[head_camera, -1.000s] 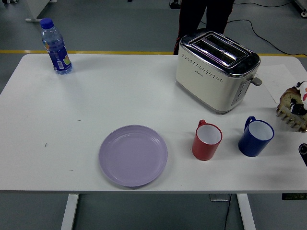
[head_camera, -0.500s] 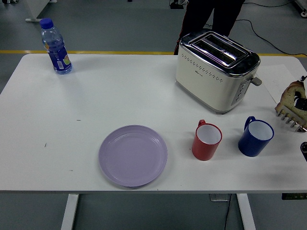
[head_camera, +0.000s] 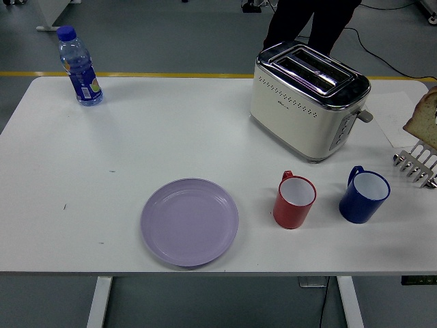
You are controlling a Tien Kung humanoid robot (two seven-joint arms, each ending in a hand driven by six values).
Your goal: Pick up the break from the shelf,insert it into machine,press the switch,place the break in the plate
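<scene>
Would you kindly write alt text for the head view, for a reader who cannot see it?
A slice of bread is lifted above a wire rack at the white table's right edge. Also there: a cream toaster, red mug, blue mug, empty purple plate and water bottle.

A single head view looks forward and down from high on the robot's side, far enough back to take in nearly the whole tabletop (head_camera: 171, 130). Its near edge runs along the bottom; grey floor (head_camera: 171, 34) and a person's legs (head_camera: 311, 24) fill the top.
</scene>
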